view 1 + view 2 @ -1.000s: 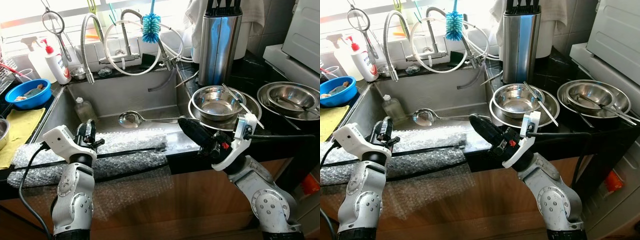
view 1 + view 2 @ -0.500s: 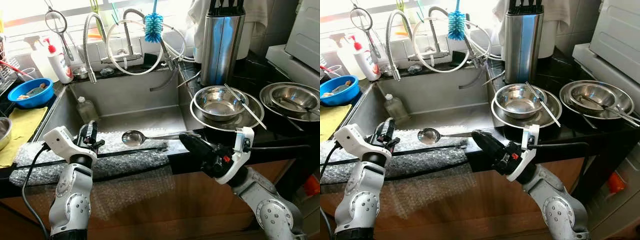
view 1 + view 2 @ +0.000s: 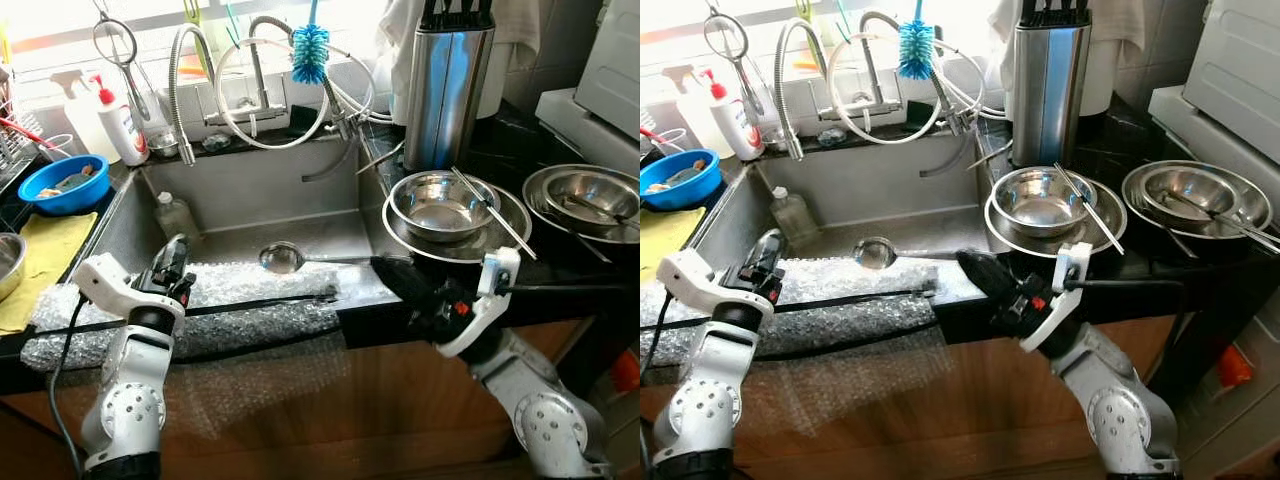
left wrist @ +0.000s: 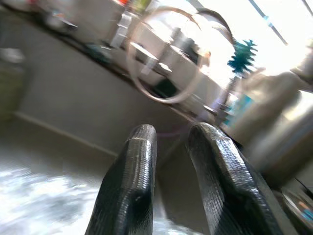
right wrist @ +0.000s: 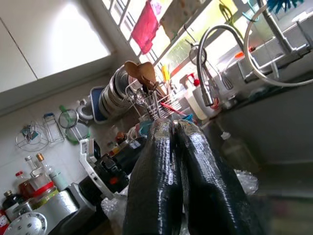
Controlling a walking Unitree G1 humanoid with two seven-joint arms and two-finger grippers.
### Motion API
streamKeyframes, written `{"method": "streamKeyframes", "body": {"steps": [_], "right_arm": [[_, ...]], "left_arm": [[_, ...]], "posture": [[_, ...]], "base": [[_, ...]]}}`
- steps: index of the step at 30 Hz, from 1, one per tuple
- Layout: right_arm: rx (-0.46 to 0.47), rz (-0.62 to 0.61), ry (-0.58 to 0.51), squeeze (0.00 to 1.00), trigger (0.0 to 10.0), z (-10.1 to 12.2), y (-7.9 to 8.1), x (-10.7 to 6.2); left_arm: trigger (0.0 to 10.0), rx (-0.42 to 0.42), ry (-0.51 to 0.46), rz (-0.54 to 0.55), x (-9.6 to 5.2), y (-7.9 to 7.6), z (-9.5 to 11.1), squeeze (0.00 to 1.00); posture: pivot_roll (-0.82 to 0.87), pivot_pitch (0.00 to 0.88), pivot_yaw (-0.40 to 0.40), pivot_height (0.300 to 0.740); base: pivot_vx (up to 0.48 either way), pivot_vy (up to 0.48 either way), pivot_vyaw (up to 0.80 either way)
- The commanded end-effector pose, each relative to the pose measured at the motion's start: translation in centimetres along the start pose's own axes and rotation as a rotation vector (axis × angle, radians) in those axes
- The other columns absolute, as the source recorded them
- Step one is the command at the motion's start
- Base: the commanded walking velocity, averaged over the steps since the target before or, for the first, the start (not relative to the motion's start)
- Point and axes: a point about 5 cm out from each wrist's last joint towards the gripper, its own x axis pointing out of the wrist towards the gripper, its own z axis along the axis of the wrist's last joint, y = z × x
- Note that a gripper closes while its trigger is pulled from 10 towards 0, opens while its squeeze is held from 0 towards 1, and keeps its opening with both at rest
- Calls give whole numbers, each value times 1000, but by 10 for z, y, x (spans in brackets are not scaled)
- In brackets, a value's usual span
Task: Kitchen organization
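Ladle (image 3: 283,258) is over the sink's front edge, held by its handle in the closed right gripper (image 3: 392,279). Left gripper (image 3: 172,262), fingers slightly parted, moves above bubble wrap (image 3: 250,300). A careless reach could knock it away.

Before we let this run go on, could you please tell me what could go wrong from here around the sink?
1. The right gripper, fingers shut, sits at the sink's front edge holding the ladle; a nudge could send the ladle falling into the basin.
2. The chopsticks lie loosely across the stacked steel bowls just above the right arm and might get knocked off.
3. The left gripper is over loose bubble wrap, which could snag.
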Motion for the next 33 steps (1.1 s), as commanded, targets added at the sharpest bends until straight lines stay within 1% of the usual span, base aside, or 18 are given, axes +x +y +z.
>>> {"method": "streamKeyframes", "body": {"steps": [1,2,4,8,10,12,13,15,17,19,22,25,27,30,33], "right_arm": [[-2,23,-11,0,10000,3,3,4],[-4,29,-9,0,10000,3,4,4],[-1,31,-15,0,10000,5,4,4],[-2,34,-12,0,10000,5,4,4],[-1,36,-12,0,10000,5,5,4],[-1,39,-13,0,10000,5,5,5],[-1,39,-13,0,10000,5,5,5],[1,27,-24,0,10000,6,3,6],[4,27,-29,0,10000,7,3,6],[3,33,-34,0,10000,8,4,7],[7,32,-39,0,10000,7,4,8],[7,33,-36,0,10000,6,4,8],[-4,43,-21,0,10000,4,6,9],[-17,49,-9,0,10000,4,6,9],[12,46,-22,0,10000,2,7,10]], "left_arm": [[10000,24,20,-80,3,-7,7,0],[10000,38,48,-117,3,-7,10,0],[10000,33,92,-171,1,-6,14,0],[10000,17,167,-230,-5,-4,11,0],[10000,9,188,-246,-6,-4,9,0],[10000,-34,227,-292,-8,-4,7,0],[10000,-34,227,-292,-8,-4,7,0],[10000,-79,244,-311,-8,-3,5,0],[10000,-128,264,-347,-9,-6,3,0],[10000,-182,294,-376,-11,-12,-5,0],[10000,-186,346,-389,-12,-16,-17,0],[10000,-207,356,-409,-13,-20,-23,0],[10000,-236,364,-439,-13,-24,-24,0],[10000,-244,368,-448,-13,-26,-25,0],[10000,-262,350,-486,-11,-32,-23,0]], "posture": [[-98,0,151,740],[-97,0,151,740],[-97,0,153,740],[-97,0,155,740],[-96,0,154,740],[-96,0,155,740],[-96,0,155,740],[-95,0,154,740],[-98,0,156,740],[-100,0,158,740],[-98,0,160,740],[-100,0,159,740],[-102,0,160,740],[-102,0,160,740],[-101,0,160,740]], "base": [[0,0,0],[0,0,0],[0,0,0],[0,0,0],[0,0,0],[0,0,0],[0,0,0],[0,0,0],[0,0,0],[0,0,0],[0,0,0],[0,0,0],[0,0,0],[0,0,0],[0,0,0]]}}
